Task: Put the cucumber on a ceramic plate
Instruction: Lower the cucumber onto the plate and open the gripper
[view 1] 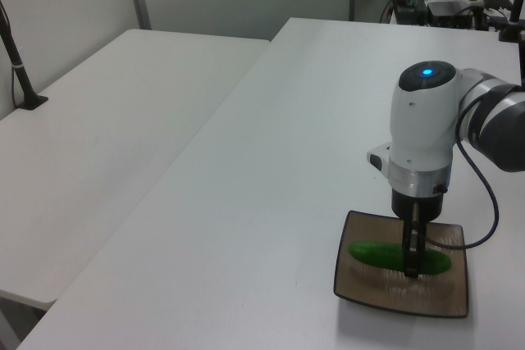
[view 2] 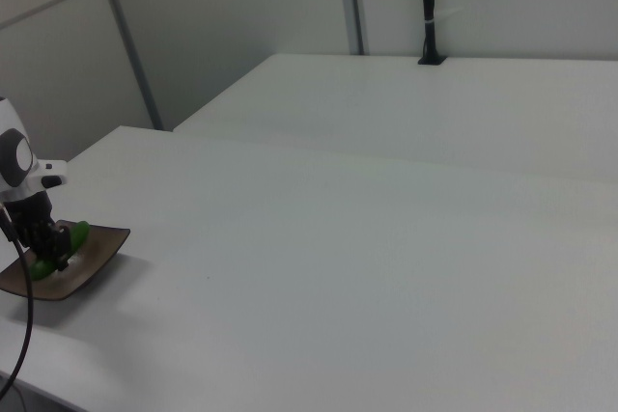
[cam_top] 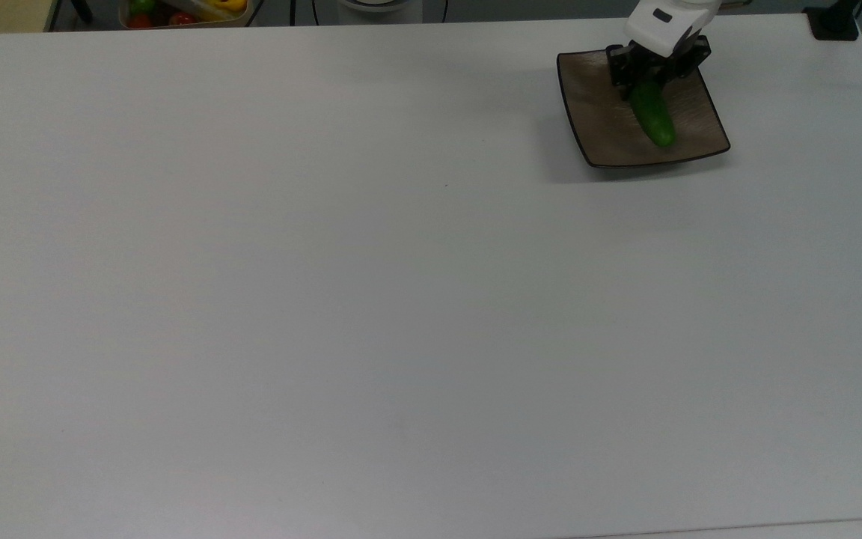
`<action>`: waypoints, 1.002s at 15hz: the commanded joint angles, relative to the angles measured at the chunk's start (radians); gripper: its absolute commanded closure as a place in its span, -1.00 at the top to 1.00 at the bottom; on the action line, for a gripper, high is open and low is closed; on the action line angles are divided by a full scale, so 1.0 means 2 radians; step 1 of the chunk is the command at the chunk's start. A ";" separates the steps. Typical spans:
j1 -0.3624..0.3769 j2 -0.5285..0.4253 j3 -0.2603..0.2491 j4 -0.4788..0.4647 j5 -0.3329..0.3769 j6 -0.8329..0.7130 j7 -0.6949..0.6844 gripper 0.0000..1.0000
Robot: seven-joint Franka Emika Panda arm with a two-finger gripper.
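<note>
White table all round, grey partition walls behind; directly under the gripper, a brown plate holding the cucumber, flat or nearly flat on its surface; fingers pinching the cucumber across its middle; placing step by the look of it, nearly done; next, probably: spread the fingers, lift straight up, avoid rolling the cucumber off.
</note>
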 commanded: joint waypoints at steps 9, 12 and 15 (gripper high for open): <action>-0.005 -0.018 -0.001 0.012 -0.024 -0.010 0.012 1.00; -0.019 -0.032 -0.003 0.044 -0.024 -0.065 0.011 1.00; -0.035 -0.053 -0.010 0.084 -0.024 -0.121 0.009 1.00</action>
